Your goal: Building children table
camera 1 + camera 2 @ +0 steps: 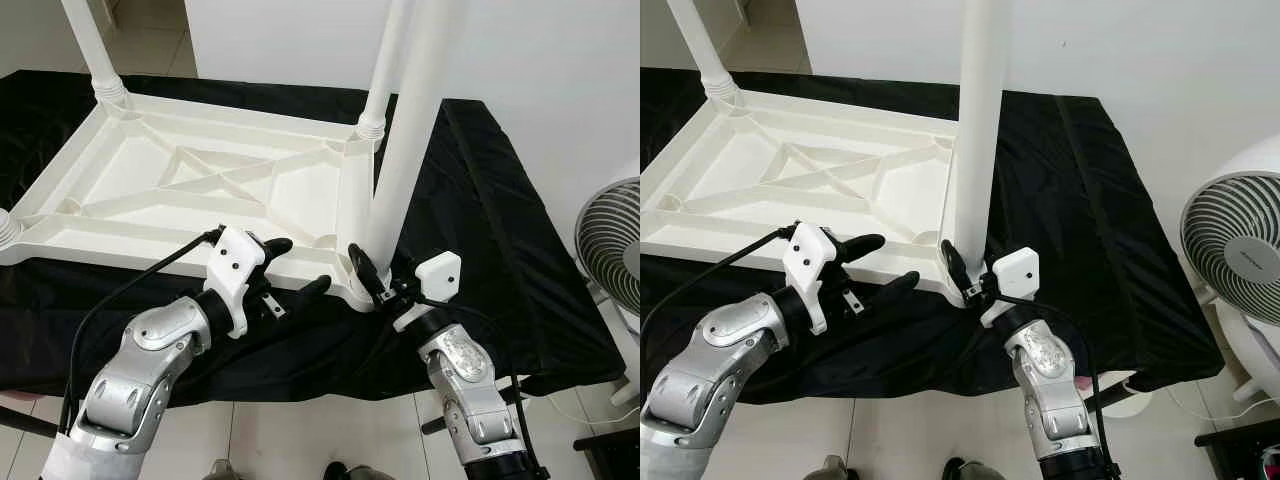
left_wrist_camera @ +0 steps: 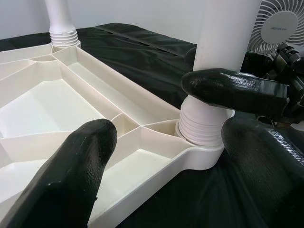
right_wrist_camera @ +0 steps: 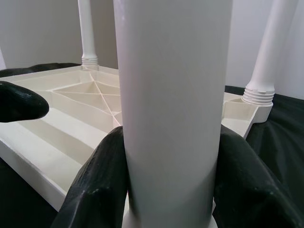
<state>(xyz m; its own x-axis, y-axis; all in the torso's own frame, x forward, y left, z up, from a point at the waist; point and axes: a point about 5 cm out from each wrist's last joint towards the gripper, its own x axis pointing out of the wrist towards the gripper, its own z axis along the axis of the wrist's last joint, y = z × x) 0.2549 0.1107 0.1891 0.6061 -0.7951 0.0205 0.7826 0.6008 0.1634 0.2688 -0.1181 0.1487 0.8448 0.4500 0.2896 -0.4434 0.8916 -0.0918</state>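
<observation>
Right wrist view: leg seating at near corner

White leg [image 3: 173, 109] clamped in right tool [image 1: 375, 280], lower centre of frame, standing in the corner socket of the upturned tabletop [image 1: 200, 190] on the black-draped table [image 1: 480, 200]. Left tool [image 1: 290, 268] fingers apart at the tabletop's near edge. Likely next: keep leg vertical, twist threads home, brace the top. Fan [image 1: 610, 240] at right, clear of the work.

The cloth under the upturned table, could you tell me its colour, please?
Plain black cloth, clearest in the left eye view.

head stereo: high, downward | wrists: close, share table leg [image 3: 173, 109]
</observation>
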